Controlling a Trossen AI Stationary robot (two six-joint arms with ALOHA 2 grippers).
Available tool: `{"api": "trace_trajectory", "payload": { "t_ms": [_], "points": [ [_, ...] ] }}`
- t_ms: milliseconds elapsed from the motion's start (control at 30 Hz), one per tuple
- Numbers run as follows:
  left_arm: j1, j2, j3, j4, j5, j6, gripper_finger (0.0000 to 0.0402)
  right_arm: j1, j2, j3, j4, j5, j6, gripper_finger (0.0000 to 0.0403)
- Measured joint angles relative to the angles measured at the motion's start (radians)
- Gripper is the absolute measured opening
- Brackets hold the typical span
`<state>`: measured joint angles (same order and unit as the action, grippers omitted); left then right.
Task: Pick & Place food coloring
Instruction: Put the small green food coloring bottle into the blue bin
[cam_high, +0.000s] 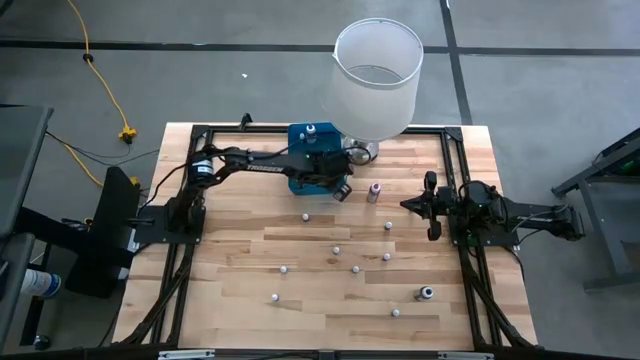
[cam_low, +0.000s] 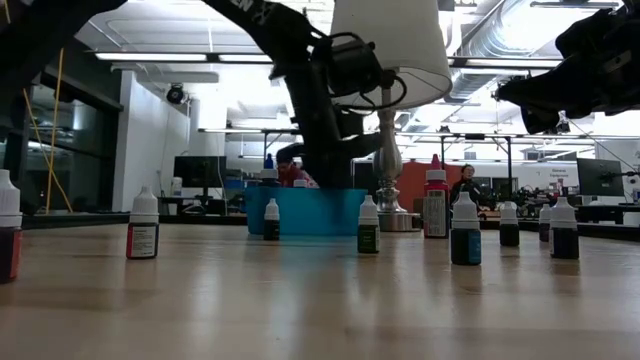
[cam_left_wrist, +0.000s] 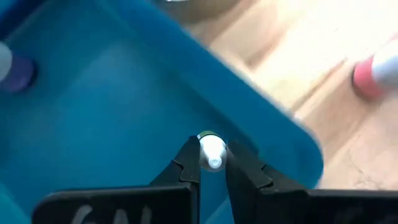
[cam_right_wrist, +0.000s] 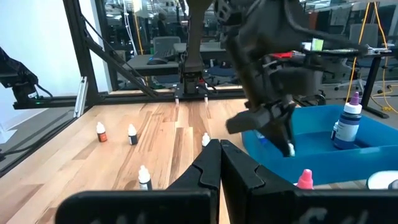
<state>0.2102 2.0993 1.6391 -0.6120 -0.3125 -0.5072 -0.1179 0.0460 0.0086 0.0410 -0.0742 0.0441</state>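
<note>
One tiny bottle (cam_left_wrist: 212, 151) pinched in left fingers (cam_left_wrist: 186, 163), over blue bin (cam_left_wrist: 112, 93)

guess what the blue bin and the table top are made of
Blue bin: probably plastic, judging by its smooth, even colour, slight sheen and thin moulded rim. Table top: seems to be wood, butcher-block style, with pale glued strips, visible grain and a light satin finish.

The scene is lit brightly and evenly from ceiling lights (cam_low: 150, 56), seen glaring in the low view. Only soft shadows are cast on the table (cam_high: 330, 290). The left wrist view is blurred, especially the blue bin (cam_left_wrist: 112, 81).
</note>
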Motion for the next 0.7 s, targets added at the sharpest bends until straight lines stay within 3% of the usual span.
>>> {"api": "trace_trajectory", "payload": {
  "t_ms": [700],
  "points": [
    [0.006, 0.017, -0.002, 0.004, 0.023, 0.008, 0.0070, 0.000, 0.000, 0.000, 0.000, 0.000, 0.000, 0.0000]
  ]
}}
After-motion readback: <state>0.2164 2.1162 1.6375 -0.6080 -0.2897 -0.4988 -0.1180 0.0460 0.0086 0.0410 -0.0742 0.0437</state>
